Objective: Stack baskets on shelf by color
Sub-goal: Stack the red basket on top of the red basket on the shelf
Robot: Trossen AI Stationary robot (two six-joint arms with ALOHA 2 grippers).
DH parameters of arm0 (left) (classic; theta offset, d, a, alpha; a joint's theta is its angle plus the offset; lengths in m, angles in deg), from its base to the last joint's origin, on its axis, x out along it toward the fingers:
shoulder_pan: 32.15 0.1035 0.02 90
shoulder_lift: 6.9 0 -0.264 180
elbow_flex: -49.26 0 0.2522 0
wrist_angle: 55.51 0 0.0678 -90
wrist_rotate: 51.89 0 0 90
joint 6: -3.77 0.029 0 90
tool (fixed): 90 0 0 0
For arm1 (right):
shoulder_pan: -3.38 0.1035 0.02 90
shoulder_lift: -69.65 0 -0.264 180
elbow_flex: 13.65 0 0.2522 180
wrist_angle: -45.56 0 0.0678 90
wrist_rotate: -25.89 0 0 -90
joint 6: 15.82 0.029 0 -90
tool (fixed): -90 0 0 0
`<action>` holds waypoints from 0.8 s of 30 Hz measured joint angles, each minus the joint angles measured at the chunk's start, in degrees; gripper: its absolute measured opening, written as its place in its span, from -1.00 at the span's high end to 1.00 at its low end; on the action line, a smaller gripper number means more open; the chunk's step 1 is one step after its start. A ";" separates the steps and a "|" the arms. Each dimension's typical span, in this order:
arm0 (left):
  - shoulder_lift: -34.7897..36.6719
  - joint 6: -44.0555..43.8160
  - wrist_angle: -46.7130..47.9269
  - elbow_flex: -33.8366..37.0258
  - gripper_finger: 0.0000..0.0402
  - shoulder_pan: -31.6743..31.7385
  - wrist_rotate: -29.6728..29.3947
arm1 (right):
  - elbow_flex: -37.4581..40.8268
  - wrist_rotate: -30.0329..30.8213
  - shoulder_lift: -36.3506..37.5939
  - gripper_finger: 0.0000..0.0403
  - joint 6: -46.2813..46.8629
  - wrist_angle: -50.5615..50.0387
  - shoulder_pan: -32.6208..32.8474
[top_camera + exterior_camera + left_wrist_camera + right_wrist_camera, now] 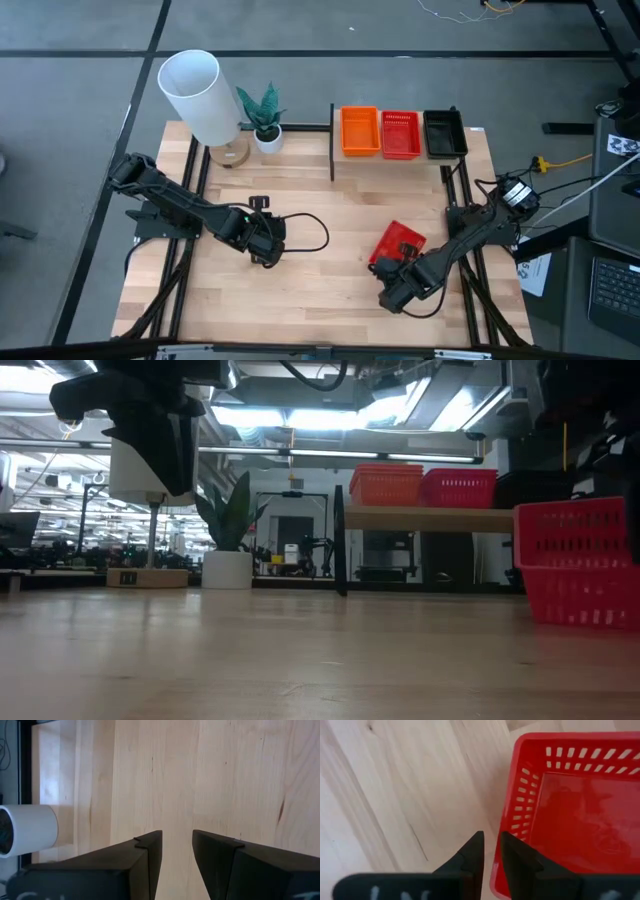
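A red basket (402, 240) sits right of the table's centre, and my right gripper (392, 272) is part open at its near side. In the low view this red basket (575, 560) looks tilted; whether it is clear of the table I cannot tell. The shelf (430, 518) at the far edge carries an orange basket (360, 131), a red basket (401, 134) and a black basket (444, 133) side by side. How many are stacked in each I cannot tell. My left gripper (268, 246) hangs open over bare wood left of centre, touching nothing. My right gripper (492, 857) is still part open around a side wall of the red basket near a corner (504, 851). One finger (520, 865) is inside the basket and the other outside. The fingers come from above, pointing down, on the basket's near side.
A white lamp shade (200, 95) on a wooden base and a small potted plant (265, 118) stand at the far left corner, left of the shelf. A black cable (312, 232) loops beside the left gripper. Bare wood lies between the basket and the shelf.
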 joint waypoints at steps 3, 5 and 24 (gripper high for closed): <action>-0.02 0.00 0.01 0.01 0.50 0.00 0.02 | -0.41 0.01 0.00 0.67 0.01 0.02 -0.07; -0.02 0.00 0.01 0.00 0.50 0.00 0.00 | -0.68 0.03 0.00 0.67 -0.03 0.04 -0.13; -0.02 0.04 -0.05 0.01 0.50 0.00 0.00 | -1.77 3.77 0.15 0.67 8.08 -5.39 -0.77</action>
